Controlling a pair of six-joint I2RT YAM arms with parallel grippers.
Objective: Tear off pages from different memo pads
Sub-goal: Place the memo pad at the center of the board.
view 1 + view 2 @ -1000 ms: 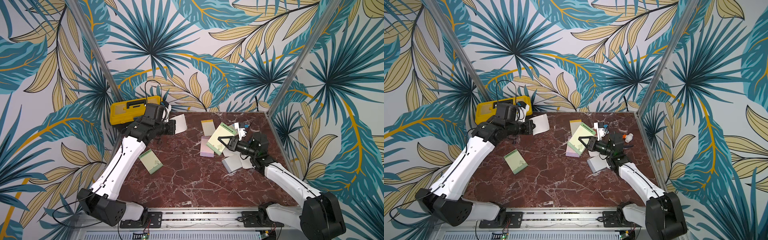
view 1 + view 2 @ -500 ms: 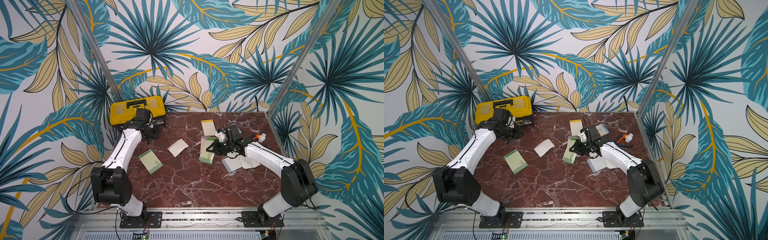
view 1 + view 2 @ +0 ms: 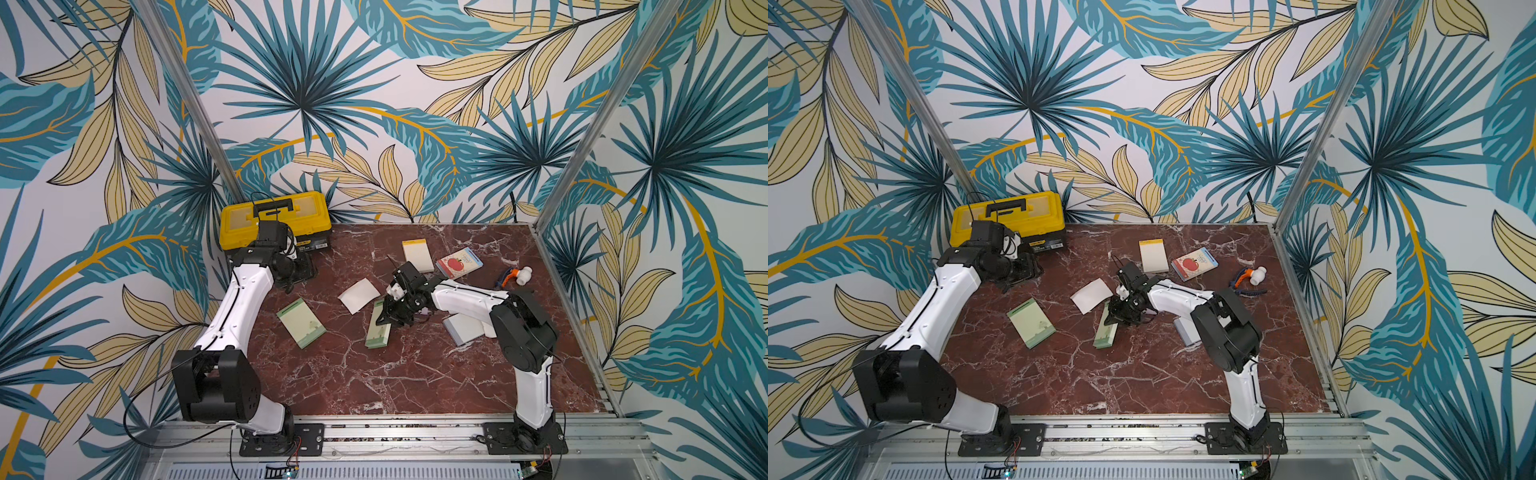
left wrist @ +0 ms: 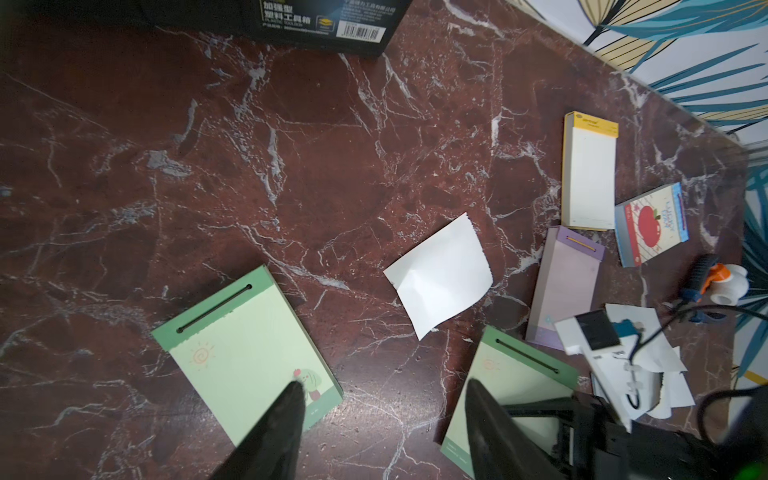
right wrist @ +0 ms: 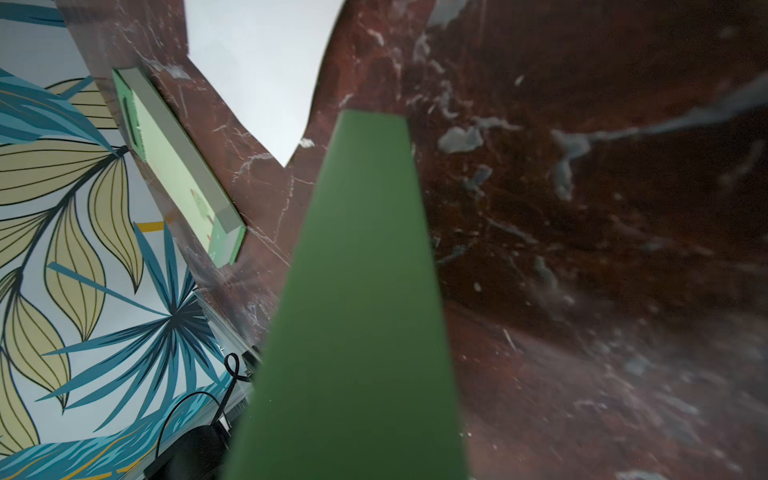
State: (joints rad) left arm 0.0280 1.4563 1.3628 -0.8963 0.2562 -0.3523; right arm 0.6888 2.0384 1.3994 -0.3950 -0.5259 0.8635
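Note:
My right gripper (image 3: 387, 318) is closed on the upper end of a green memo pad (image 3: 378, 334), which stands tilted on its edge mid-table; the pad's spine (image 5: 357, 291) hides the jaws in the right wrist view. A loose white page (image 3: 358, 295) lies just left of it. My left gripper (image 4: 384, 386) hangs open and empty by the yellow toolbox (image 3: 274, 220), above another green pad (image 4: 245, 353) lying flat. A cream pad (image 3: 417, 255) and an apple pad (image 3: 459, 262) sit at the back. A lilac pad (image 4: 565, 286) shows only in the left wrist view.
A pale pad (image 3: 465, 328) lies partly under the right arm, with torn white sheets (image 4: 665, 374) beside it. An orange-and-white toy (image 3: 515, 276) sits near the right wall. Bare marble table (image 3: 395, 374) stretches along the front.
The left gripper let go of the white page, which now lies on the table, and drew back to the toolbox with its jaws open. The right arm brought the green pad down to mid-table.

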